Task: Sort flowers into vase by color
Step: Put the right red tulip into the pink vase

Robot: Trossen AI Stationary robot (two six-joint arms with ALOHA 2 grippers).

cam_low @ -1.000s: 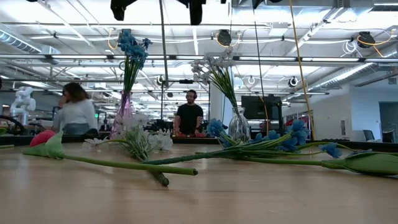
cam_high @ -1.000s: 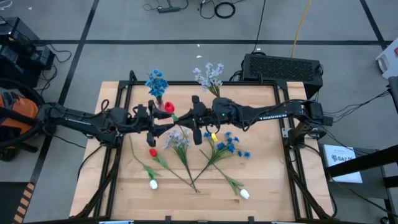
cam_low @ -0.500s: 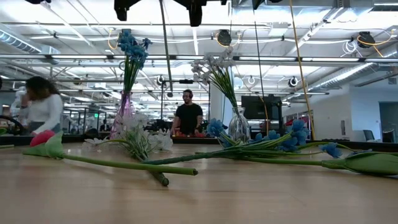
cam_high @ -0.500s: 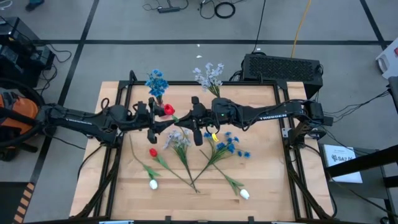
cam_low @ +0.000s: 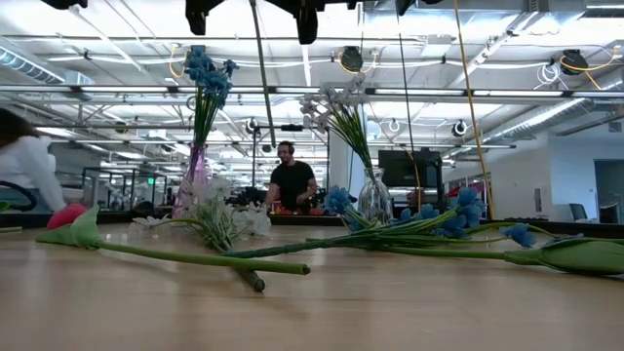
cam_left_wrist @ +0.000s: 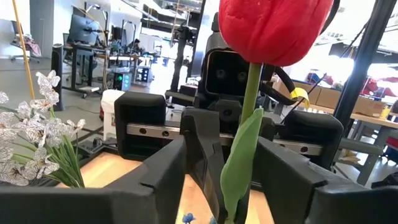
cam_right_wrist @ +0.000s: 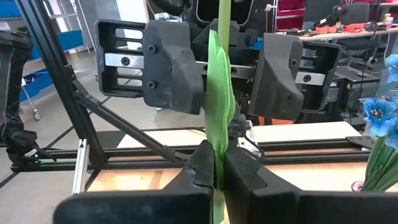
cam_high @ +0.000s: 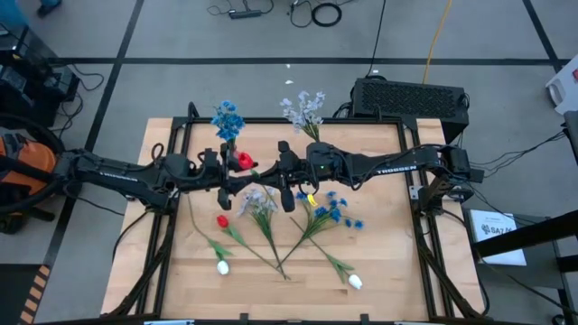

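A red tulip (cam_high: 242,161) with a green stem stands upright in the air between my two grippers over the table's middle. My right gripper (cam_right_wrist: 216,171) is shut on its stem, reaching in from the table's right (cam_high: 271,179). My left gripper (cam_left_wrist: 230,180) is open and faces it from the left (cam_high: 237,181), one finger on either side of the stem, apart from it. A vase with blue flowers (cam_high: 228,120) and a vase with lavender-white sprays (cam_high: 305,110) stand at the far edge. My right gripper pinches the red tulip's stem together with its long leaf (cam_right_wrist: 217,140), well below the bud. The fingers come level from the table's right and lie across the stem. The tulip is lifted clear and upright, its lower stem (cam_low: 265,107) hanging above the table.
Lying flat on the table are a lavender-white spray (cam_high: 258,202), a blue cluster (cam_high: 330,211), another red tulip (cam_high: 222,220) and two white tulips (cam_high: 222,267) (cam_high: 355,282). A black box (cam_high: 411,97) sits past the far right corner. People show in the room beyond.
My left gripper has closed a little, still open around the held tulip. The tulip's hanging stem has swung slightly rightward. A person in the background has walked off to the left.
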